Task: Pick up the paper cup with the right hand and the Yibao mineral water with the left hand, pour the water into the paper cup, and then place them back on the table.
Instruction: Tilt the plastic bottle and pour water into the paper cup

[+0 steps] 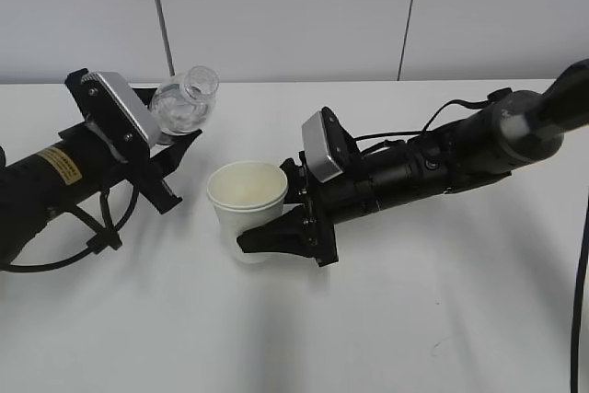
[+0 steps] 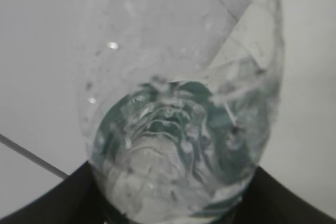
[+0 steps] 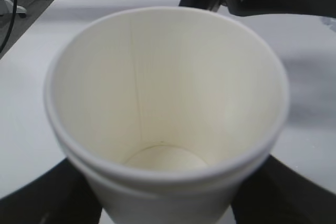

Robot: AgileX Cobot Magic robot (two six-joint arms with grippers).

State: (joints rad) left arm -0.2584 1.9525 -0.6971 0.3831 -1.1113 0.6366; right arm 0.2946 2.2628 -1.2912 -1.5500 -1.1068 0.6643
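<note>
The white paper cup (image 1: 248,200) stands upright at the table's middle, held by my right gripper (image 1: 276,223), which is shut on its lower wall. In the right wrist view the cup (image 3: 168,93) fills the frame, its cream inside looks dry. My left gripper (image 1: 170,158) is shut on the Yibao mineral water bottle (image 1: 184,103), held above the table to the left of the cup, its capless neck pointing up and right. In the left wrist view the clear bottle (image 2: 178,103) fills the frame, with the green label seen through it.
The white table (image 1: 414,319) spreads to the front and right. A grey-white panelled wall (image 1: 294,6) rises behind the far edge. Black cables (image 1: 83,236) hang by the left arm and trail along the right arm (image 1: 442,117).
</note>
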